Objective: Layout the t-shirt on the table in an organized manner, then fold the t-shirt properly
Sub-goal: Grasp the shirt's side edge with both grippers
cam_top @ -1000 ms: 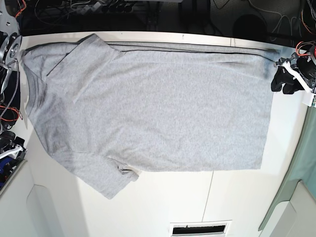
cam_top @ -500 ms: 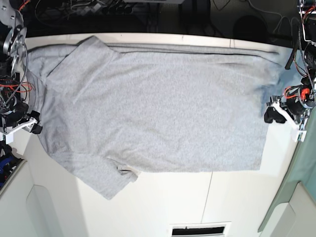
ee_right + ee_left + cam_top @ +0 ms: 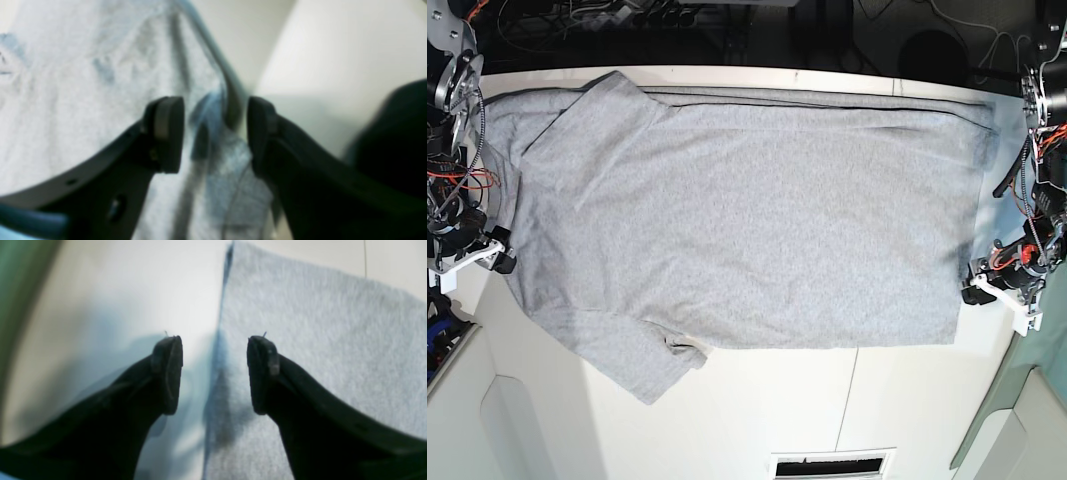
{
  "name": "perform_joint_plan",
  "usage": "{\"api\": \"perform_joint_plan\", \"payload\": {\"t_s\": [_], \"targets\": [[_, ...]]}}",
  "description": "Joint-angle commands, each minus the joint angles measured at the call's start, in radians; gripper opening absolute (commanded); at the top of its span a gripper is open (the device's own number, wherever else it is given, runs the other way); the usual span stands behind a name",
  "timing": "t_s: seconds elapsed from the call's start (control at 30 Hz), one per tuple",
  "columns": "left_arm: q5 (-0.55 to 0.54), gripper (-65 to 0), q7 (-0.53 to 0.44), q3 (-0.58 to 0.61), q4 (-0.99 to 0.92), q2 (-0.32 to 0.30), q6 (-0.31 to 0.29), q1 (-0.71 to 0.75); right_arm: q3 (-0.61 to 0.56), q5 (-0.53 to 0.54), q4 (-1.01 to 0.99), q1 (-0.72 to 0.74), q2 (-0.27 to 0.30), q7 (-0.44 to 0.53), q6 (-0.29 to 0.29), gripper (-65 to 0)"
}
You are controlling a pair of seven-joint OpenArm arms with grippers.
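**At both side edges: grippers set for the first fold**

Between the two grippers the t-shirt point(image 3: 737, 220) lay spread flat on the table point(image 3: 907, 400). Left gripper point(image 3: 215, 373) had its jaws apart, straddling the hem edge. Right gripper point(image 3: 215, 133) likewise stood apart over a ridge of cloth at the collar end, nothing clamped. Layout looked done; the next move probably calls for pinching both edges. Bare tabletop lay beside each gripper.

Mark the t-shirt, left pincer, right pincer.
t-shirt point(image 3: 747, 220): base view, mid body.
left pincer point(image 3: 215, 373): left wrist view, gap between tips.
right pincer point(image 3: 215, 133): right wrist view, gap between tips.
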Motion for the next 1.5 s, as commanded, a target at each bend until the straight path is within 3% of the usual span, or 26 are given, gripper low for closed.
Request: {"api": "perform_joint_plan", "payload": {"t_s": [0.0,0.27,0.47,0.7,0.87,1.0,1.07,1.13,1.23,1.47], "targets": [[-0.01,-31.7,-0.027,0.01,-0.009,-0.011,0.005,-0.031,0.002,0.006,0.012,0.021,0.015,0.004,0.002,-34.4],[0.006,-31.7,-0.06,0.034,-0.11,0.019,0.025,-0.028,0.002,0.013,0.011,0.021,0.015,-0.011,0.008,-34.4],[-0.062,-31.7,-0.044,0.034,-0.111,0.019,-0.113,-0.03,0.002,0.086,0.012,0.022,0.015,-0.011,0.027,-34.4],[-0.072,-32.0,-0.01,0.034,-0.109,0.039,-0.132,-0.063,0.002,0.085,0.012,0.027,0.015,-0.01,0.032,-34.4],[-0.072,-44.1,-0.008,0.034,-0.109,0.049,-0.154,-0.066,-0.006,0.084,0.012,0.027,0.016,-0.01,0.042,-35.1],[-0.071,-65.0,-0.008,0.034,-0.107,0.046,-0.154,-0.066,-0.009,0.084,0.013,0.027,0.016,-0.01,0.042,-53.4],[-0.071,-65.0,-0.008,0.034,-0.101,0.042,-0.158,-0.066,-0.008,0.079,0.023,0.027,0.016,-0.01,0.042,-64.7],[-0.072,-65.0,0.0,0.034,-0.083,0.034,-0.18,-0.066,-0.008,0.08,0.044,0.027,0.017,-0.01,0.042,-65.0],[-0.085,-65.0,0.032,0.034,-0.035,0.017,-0.267,-0.065,-0.008,0.08,0.09,0.026,0.022,-0.014,0.042,-65.0],[-0.352,-65.0,0.307,0.034,0.087,-0.035,-0.267,-0.051,-0.008,0.141,0.241,-0.034,0.058,-0.172,0.042,-65.0]]}}
